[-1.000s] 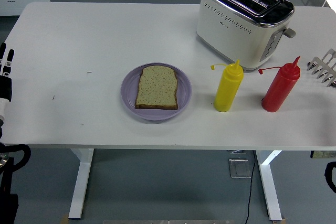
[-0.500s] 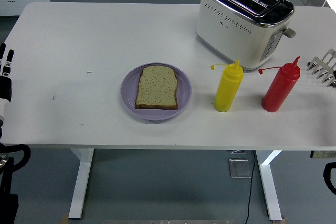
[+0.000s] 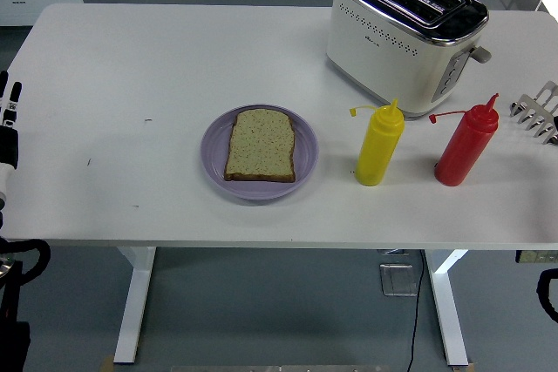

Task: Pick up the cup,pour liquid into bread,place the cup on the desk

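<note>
A white desk (image 3: 131, 58) carries everything. At its far right stands a cream and chrome toaster (image 3: 404, 34), two slots on top, its lever side turned toward the right edge. Just in front of it are two squeeze bottles standing upright: a yellow bottle (image 3: 378, 145) and, to its right, a red bottle (image 3: 466, 146). They stand apart from each other, each with its nozzle pointing up and its small cap hanging off to the left on a thin strap. At the right edge, a metal rack (image 3: 539, 111) is cut off by the frame.

No cup shows; the yellow and red bottles are the only pourable containers. Their long axes run vertical, nozzles tipped slightly right of straight up.

Left of the yellow bottle, near the middle of the desk, a lilac plate (image 3: 214, 159) holds one slice of bread (image 3: 261, 145) lying flat, its rounded top toward the far side and its long axis running from near to far. Plate and yellow bottle are near but not touching; nothing lies between them.

The left hand (image 3: 9, 119) sits at the left edge, well apart from the plate, with fingers pointing up and holding nothing. The right hand is out of view.
</note>
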Motion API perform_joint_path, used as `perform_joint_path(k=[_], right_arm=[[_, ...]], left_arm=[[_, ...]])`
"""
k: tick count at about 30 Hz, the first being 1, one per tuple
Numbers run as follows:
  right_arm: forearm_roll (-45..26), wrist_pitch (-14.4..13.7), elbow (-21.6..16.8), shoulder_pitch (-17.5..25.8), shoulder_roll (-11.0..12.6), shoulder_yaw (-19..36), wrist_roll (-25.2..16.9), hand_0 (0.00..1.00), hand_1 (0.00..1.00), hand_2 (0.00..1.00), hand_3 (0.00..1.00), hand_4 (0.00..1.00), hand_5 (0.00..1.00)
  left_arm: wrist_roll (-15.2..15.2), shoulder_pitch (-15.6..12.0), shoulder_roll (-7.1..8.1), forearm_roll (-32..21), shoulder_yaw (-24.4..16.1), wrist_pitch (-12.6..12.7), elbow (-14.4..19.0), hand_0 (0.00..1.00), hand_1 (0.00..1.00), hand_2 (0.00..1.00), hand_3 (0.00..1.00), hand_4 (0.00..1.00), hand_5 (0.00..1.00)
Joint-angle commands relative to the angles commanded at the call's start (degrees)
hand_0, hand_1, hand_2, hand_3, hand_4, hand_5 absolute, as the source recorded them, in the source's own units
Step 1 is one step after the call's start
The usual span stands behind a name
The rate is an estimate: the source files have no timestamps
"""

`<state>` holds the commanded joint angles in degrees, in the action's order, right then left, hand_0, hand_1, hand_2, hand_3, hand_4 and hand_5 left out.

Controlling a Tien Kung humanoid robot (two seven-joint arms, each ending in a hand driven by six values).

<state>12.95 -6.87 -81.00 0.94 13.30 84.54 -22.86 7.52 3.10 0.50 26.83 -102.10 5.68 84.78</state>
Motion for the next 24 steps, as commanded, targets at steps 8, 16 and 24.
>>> perform_joint_path(k=[8,16,24], right_arm=[[0.0,0.0,0.0,0.0,0.0,-0.1,0.0,0.773,0.686,0.712,0.653,0.486,0.353],[-0.1,0.0,0.0,0.2,0.0,-0.3,0.0,0.773,0.686,0.712,0.653,0.489,0.353],[-0.1,0.0,0.0,0.4,0.0,-0.2,-0.1,0.773,0.686,0.713,0.654,0.493,0.353]], left_arm=[[0.0,-0.1,0.03,-0.1,0.2,0.1,0.0,0.807,0.741,0.732,0.726,0.491,0.998],[0.0,-0.4,0.03,-0.1,0.4,0.1,-0.1,0.808,0.742,0.731,0.725,0.489,0.998],[0.0,-0.5,0.06,0.0,0.7,0.1,-0.1,0.808,0.742,0.731,0.725,0.488,0.998]])
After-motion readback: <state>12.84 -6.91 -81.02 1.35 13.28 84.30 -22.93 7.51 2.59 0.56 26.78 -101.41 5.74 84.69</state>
